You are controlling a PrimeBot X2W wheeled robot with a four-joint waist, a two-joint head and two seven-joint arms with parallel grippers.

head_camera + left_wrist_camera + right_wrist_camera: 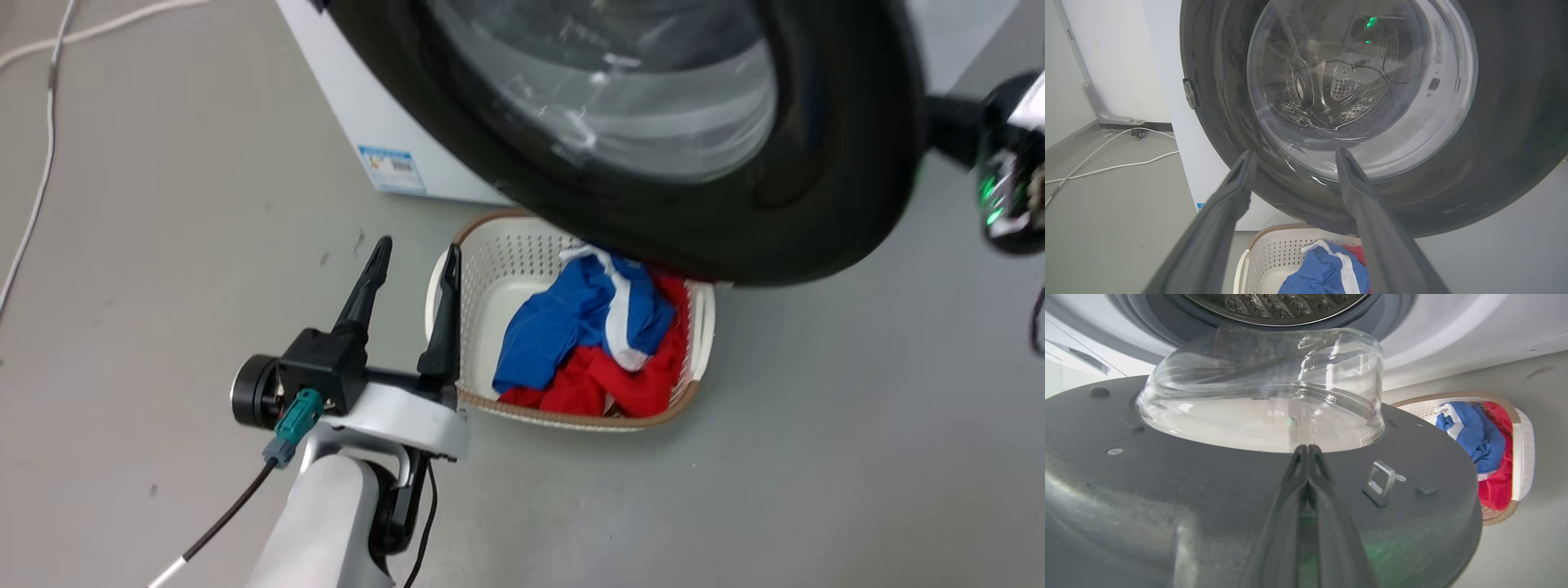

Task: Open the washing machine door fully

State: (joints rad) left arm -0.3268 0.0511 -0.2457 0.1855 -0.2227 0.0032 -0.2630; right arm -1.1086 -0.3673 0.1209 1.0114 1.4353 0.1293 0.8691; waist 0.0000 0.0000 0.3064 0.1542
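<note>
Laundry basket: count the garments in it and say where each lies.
2 show: a blue, white-trimmed garment on top, and a red garment beneath it, toward the right wall of the laundry basket. More may be hidden underneath.

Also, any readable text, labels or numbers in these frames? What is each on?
No text can be read.
Print on the blue label sticker on the washing machine front: too blurred to read.
Faint markings on the washing machine door, beside the glass: too small to read.
</note>
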